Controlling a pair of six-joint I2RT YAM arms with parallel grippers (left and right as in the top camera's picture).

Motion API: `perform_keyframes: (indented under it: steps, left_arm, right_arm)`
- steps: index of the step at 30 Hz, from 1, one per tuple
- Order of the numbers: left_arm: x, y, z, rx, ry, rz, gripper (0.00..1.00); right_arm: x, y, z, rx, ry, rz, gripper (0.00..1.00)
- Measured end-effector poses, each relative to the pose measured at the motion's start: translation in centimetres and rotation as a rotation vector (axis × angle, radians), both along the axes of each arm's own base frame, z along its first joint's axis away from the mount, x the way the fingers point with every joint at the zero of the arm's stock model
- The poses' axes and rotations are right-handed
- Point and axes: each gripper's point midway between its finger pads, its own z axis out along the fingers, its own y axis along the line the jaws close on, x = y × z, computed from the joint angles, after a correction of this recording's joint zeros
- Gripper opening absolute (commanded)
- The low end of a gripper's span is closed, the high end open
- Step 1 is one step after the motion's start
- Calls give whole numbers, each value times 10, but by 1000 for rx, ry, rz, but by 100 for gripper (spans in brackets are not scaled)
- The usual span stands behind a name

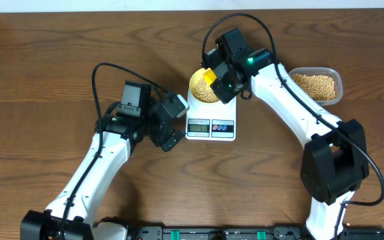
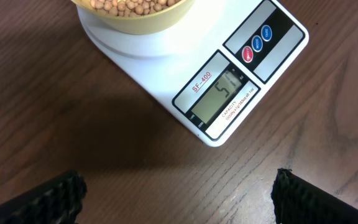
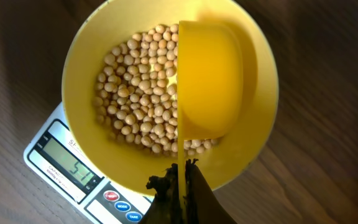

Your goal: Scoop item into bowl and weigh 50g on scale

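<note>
A pale yellow bowl (image 3: 92, 74) holding many tan beans (image 3: 135, 99) sits on the white scale (image 1: 211, 125), whose grey display (image 3: 66, 162) shows digits. My right gripper (image 3: 180, 180) is shut on the thin handle of a yellow scoop (image 3: 211, 78), which is tipped on its side over the bowl. In the overhead view the scoop (image 1: 210, 77) hangs above the bowl (image 1: 199, 87). To the left of the scale, low over the table, my left gripper (image 2: 179, 196) stands wide open with nothing between its fingers (image 2: 48, 199). The bowl's rim (image 2: 135, 22) and the scale's display (image 2: 219, 96) lie ahead of it.
A clear rectangular container (image 1: 319, 85) of more beans stands at the right, beyond the right arm. The scale's round buttons (image 2: 257, 43) sit beside the display. Bare wooden table (image 1: 39, 73) surrounds the scale.
</note>
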Motion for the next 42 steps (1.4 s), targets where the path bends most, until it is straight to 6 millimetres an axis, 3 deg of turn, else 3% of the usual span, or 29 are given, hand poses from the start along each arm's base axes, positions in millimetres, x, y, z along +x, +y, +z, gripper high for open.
perform_keyframes:
  steps: [6,25,42]
  left_arm:
    - [0,0,0,0,0,0,98]
    - [0,0,0,0,0,0,98]
    - [0,0,0,0,0,0,98]
  right_arm:
    - [-8,2,-9,-12,21,12,1]
    - [-17,13,-10,25,48,38,1]
    - [-5,-7,-8,78,79,-37,1]
